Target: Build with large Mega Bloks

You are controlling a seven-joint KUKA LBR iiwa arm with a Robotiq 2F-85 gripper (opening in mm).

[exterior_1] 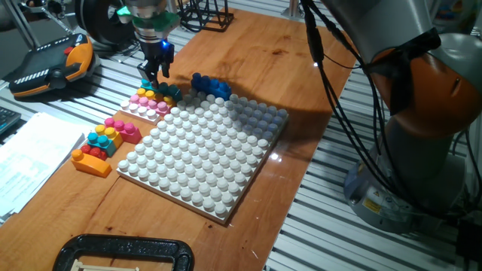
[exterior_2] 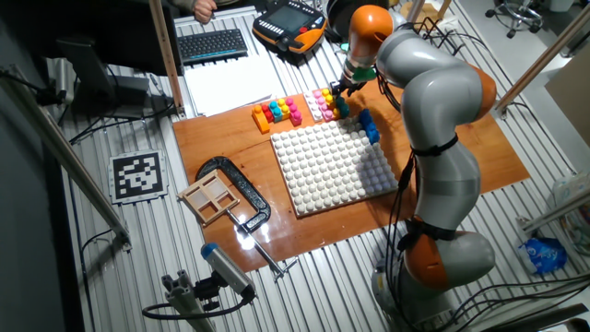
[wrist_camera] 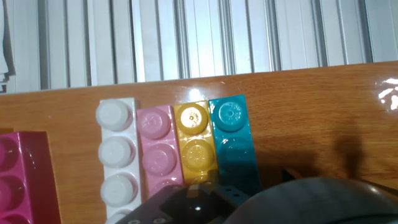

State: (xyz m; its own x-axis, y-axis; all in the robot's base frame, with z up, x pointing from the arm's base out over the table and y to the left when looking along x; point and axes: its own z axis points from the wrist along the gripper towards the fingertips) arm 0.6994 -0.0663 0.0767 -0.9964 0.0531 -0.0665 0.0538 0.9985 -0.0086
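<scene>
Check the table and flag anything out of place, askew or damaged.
Nothing looks damaged or spilled. The only stray is the dark blue brick, lying alone and at an angle on the edge of the white baseplate, apart from the row of bricks under the gripper and the cluster to the side.

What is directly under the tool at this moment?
The tool hangs over side-by-side yellow brick and cyan brick. Their near ends are covered by it, so contact cannot be seen.
</scene>
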